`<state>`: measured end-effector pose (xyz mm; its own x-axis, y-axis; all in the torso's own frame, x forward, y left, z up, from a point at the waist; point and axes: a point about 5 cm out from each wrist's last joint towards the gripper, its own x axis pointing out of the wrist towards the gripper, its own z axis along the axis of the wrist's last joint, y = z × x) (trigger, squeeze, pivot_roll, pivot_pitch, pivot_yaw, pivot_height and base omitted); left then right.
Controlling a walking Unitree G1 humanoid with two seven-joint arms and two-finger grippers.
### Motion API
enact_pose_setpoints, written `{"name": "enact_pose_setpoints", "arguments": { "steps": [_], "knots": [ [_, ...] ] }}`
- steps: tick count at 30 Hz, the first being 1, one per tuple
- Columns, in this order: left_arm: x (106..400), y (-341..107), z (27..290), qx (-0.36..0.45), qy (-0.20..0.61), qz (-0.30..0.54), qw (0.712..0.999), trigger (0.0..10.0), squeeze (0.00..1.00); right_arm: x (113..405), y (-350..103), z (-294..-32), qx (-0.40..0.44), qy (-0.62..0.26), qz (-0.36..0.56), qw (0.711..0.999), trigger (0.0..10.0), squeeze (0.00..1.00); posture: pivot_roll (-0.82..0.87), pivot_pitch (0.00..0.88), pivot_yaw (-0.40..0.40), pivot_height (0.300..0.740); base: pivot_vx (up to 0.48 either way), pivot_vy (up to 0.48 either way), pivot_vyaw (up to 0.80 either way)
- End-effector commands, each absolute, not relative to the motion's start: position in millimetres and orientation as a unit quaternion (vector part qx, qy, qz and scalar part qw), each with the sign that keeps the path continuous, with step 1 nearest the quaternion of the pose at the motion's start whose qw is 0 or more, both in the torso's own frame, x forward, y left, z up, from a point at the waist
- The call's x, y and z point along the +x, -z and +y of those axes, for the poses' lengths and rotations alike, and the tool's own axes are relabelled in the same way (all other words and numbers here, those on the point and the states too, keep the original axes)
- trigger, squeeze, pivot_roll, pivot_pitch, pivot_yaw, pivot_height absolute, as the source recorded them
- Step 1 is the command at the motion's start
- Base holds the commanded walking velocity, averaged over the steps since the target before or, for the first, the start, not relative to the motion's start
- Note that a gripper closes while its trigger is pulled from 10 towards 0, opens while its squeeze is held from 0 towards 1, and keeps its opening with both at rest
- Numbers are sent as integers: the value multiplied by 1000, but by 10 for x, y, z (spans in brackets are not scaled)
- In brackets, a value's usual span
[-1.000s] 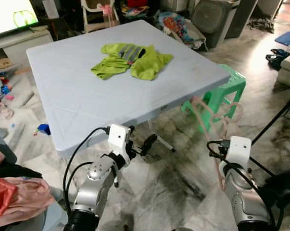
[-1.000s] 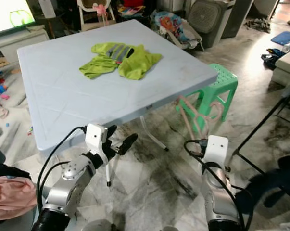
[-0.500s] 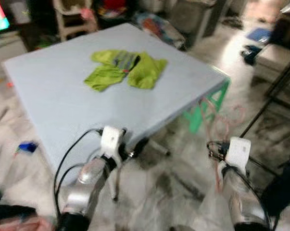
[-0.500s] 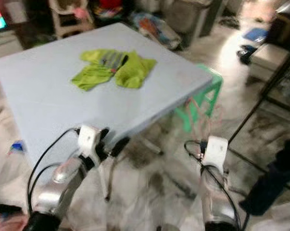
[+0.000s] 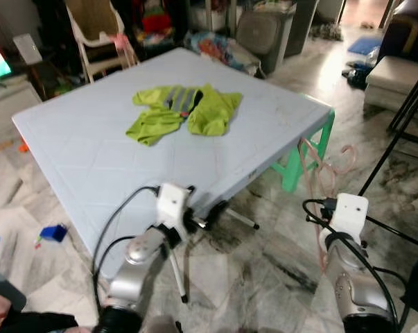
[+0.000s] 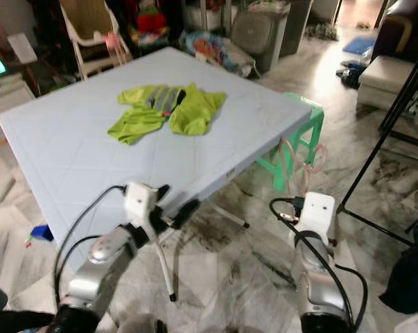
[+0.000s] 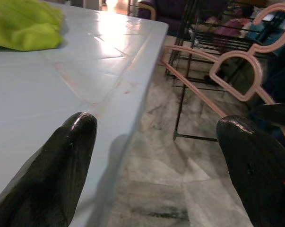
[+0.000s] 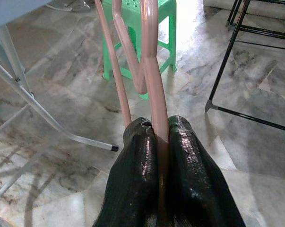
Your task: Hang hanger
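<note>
Beside the pale blue plastic table (image 5: 91, 173), your right gripper (image 8: 157, 137) is closed on the thin pink plastic hanger (image 8: 149, 71), your left gripper (image 7: 156, 151) is wide open and empty, so hanging is not yet done.

The 2 head eyes look forward and down over the pale blue square plastic table (image 5: 125, 159). Each wrist camera sits close behind its own fingers; both seemingly catch the thin pink plastic hanger (image 7: 237, 61).

Table (image 5: 91, 159) ahead; stool (image 5: 312, 149), rack (image 5: 403, 118) rightward.
</note>
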<state>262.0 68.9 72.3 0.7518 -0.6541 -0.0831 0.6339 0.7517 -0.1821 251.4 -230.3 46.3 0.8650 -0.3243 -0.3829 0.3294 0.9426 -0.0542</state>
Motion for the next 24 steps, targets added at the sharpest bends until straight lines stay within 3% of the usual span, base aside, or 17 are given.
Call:
{"name": "enact_pose_setpoints", "arguments": {
  "steps": [1,4,24],
  "knots": [
    [2647,-733,786,-63,332,69,938,10000,0,2461,-460,-2404,6,201,195,960,10000,0,-99,0,22,740,0,0,0],
    [2647,-741,783,-78,335,69,937,10000,0,2467,-465,-2404,4,199,194,961,10000,0,-99,0,22,740,0,0,0],
    [2642,-736,762,-78,338,67,936,10000,0,2475,-482,-2448,-2,204,192,960,10000,0,-104,0,15,740,296,-373,0]
  ]
}}
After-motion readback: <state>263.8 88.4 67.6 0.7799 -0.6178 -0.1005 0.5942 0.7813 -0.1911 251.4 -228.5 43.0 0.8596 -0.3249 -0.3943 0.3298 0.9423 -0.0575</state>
